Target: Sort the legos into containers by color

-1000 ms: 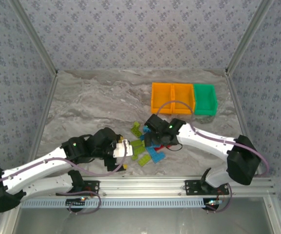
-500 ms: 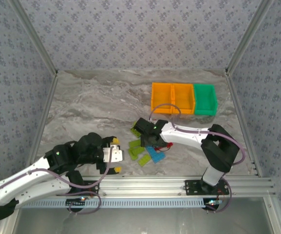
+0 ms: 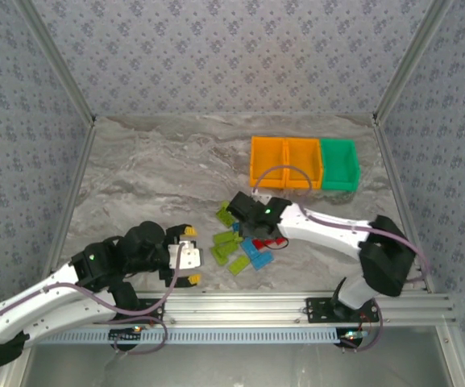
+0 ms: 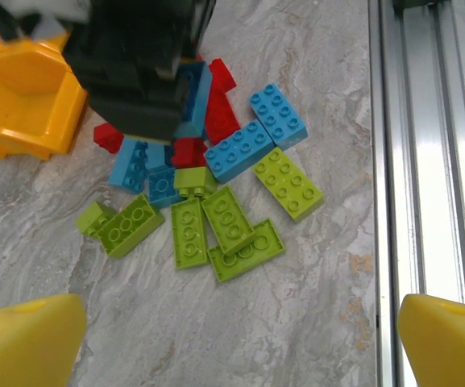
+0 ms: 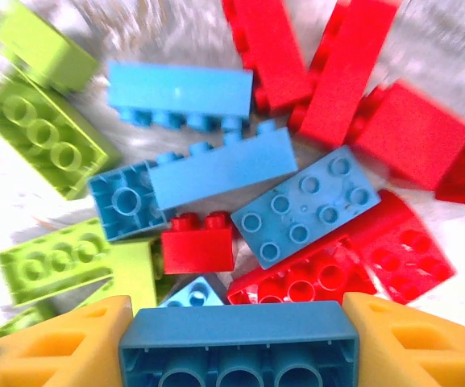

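The right gripper (image 3: 247,219) is clenching a blue brick (image 5: 236,334) just above the legos (image 3: 244,246), which are lying heaped on the bench (image 3: 151,169). The left gripper (image 3: 190,255) is hanging wide open left of the legos, and the bins (image 3: 305,161) are sitting beyond them.

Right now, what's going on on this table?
Two robot arms are sorting legos by color. The right gripper is just above the pile of legos, its yellow fingers pressed against both ends of a light blue brick. The left gripper hangs open beside the pile, holding nothing. The two orange bins and the green bin sit side by side at the back, and I see no bricks in them.
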